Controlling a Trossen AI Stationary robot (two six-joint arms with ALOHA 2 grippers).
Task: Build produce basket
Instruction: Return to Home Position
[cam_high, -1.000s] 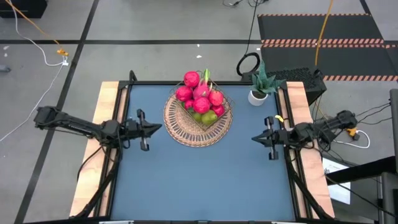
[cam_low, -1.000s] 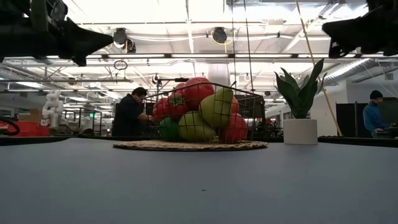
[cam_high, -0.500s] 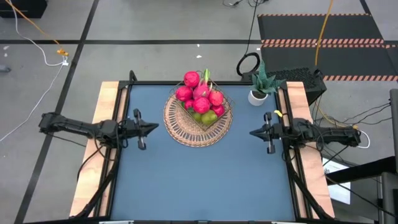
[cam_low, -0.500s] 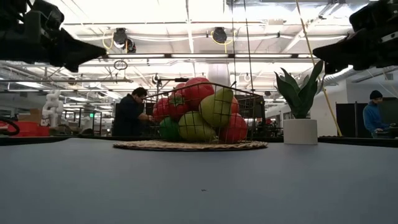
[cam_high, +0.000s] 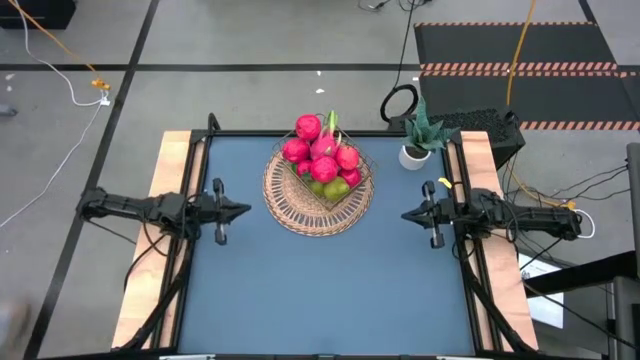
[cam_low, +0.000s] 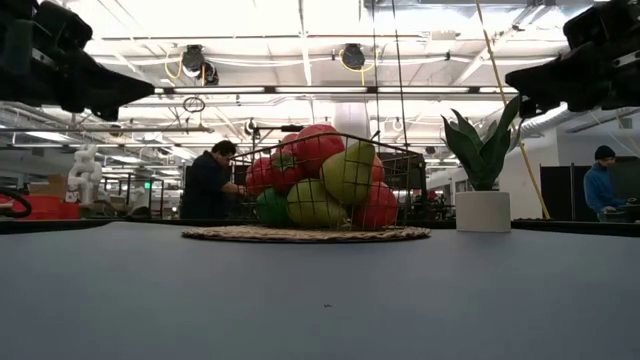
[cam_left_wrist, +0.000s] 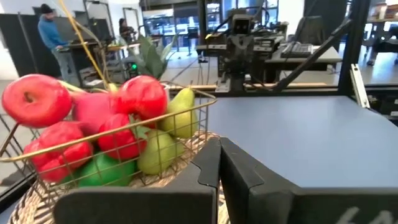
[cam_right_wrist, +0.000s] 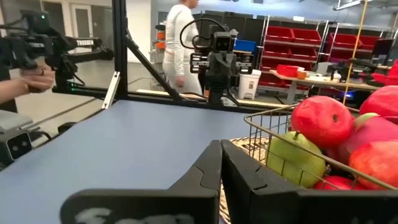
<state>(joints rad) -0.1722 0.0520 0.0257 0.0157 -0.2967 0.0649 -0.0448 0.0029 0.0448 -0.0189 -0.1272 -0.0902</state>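
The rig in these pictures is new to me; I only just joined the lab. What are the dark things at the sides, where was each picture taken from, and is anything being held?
It is a robot with two dark arms at a blue table. One picture looks straight down from above. One looks level across the table top. The other two come from a camera on each arm's wrist, looking past that arm's own fingers. In the middle stands a wire basket piled with produce: red, green and yellow-green fruit. A potted plant stands at a corner on the right arm's side. The left gripper and the right gripper hang at their sides of the table, pointing at the basket, both shut and holding nothing.
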